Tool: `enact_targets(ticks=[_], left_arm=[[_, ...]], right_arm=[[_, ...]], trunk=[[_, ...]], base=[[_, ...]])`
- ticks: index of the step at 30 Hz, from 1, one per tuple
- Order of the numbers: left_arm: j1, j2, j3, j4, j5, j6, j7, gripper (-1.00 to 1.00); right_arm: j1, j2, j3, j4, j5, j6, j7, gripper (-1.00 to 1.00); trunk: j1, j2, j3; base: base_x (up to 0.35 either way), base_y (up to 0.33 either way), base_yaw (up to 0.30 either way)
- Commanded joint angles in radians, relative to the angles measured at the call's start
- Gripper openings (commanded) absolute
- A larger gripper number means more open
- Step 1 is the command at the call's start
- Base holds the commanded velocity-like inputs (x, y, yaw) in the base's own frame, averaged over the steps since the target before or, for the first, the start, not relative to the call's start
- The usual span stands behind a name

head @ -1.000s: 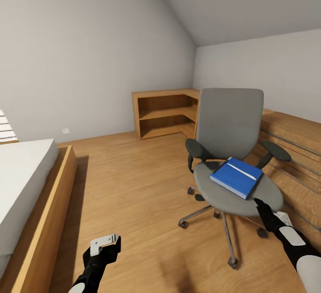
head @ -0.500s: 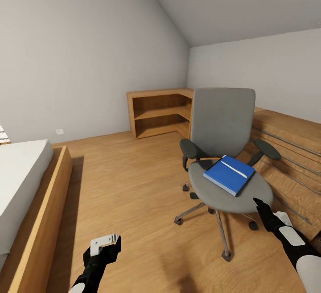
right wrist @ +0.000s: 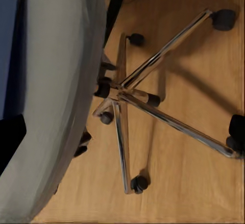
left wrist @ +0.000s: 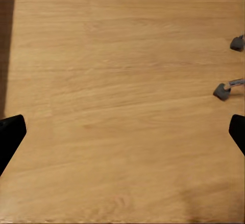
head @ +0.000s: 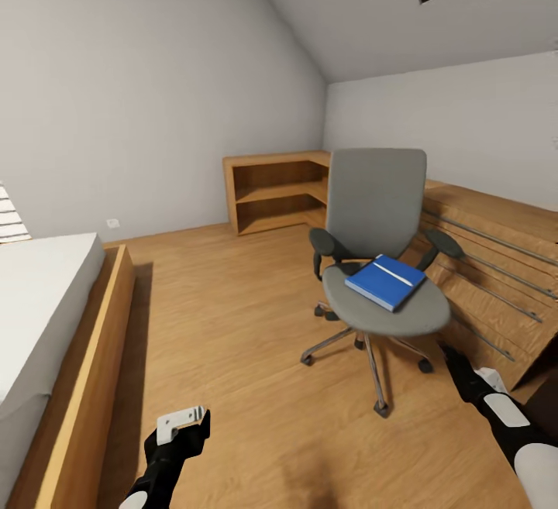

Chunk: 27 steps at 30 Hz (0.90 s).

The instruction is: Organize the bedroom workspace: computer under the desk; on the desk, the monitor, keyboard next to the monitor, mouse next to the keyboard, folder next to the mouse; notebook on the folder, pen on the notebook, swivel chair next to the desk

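Note:
The grey swivel chair (head: 377,214) stands on the wood floor at centre right. On its seat lies the blue folder (head: 385,282), with a slim white pen (head: 393,271) across it. My right gripper (head: 453,362) hangs low beside the chair's chrome base (right wrist: 153,101), open and empty, with the seat (right wrist: 56,81) and a blue edge of the folder (right wrist: 7,29) close by. My left gripper (head: 186,424) is open over bare floor, near two castors (left wrist: 222,91). The desk, computer, monitor, keyboard, mouse and notebook are out of view.
A bed (head: 46,315) with a wooden frame runs along the left. A low wooden corner shelf (head: 271,191) sits against the far wall. A light-wood dresser (head: 496,261) with long bar handles stands right behind the chair. Open floor lies between bed and chair.
The whole view has shifted, so the camera has moved. The chair now looks smaller and further from my right gripper. Both arms hold the same pose.

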Motion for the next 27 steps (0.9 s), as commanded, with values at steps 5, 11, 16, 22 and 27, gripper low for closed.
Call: enact_targets(ticks=[5, 11, 16, 22, 27], left_arm=[[0.000, 0.000, -0.002, -0.002, 0.011, 0.003, 0.007, 1.00], [0.000, -0.001, -0.002, -0.004, 0.011, 0.003, 0.007, 1.00], [0.000, -0.002, -0.003, -0.005, 0.011, 0.003, 0.008, 1.00], [0.000, -0.002, -0.002, -0.005, 0.011, 0.003, 0.009, 1.00], [0.000, -0.001, -0.002, -0.004, 0.010, 0.003, 0.011, 1.00]], right_arm=[[-0.001, 0.000, -0.007, 0.000, -0.005, 0.007, 0.004, 1.00], [-0.001, 0.001, -0.007, 0.001, -0.008, 0.007, 0.003, 1.00], [-0.001, 0.014, -0.007, 0.001, -0.007, 0.007, 0.002, 1.00], [0.007, 0.036, -0.007, -0.002, -0.001, 0.006, 0.011, 1.00], [0.059, 0.066, -0.005, -0.007, 0.056, -0.072, 0.052, 1.00]], trunk=[[-0.001, 0.000, -0.001], [-0.001, 0.000, -0.001], [-0.020, 0.035, 0.015], [-0.043, 0.077, 0.034], [-0.062, 0.112, 0.049]], base=[[-0.296, 0.000, 0.000], [-0.108, 0.000, 0.000], [-0.027, 0.000, 0.000], [-0.007, 0.000, 0.000], [-0.001, 0.000, 0.000]])
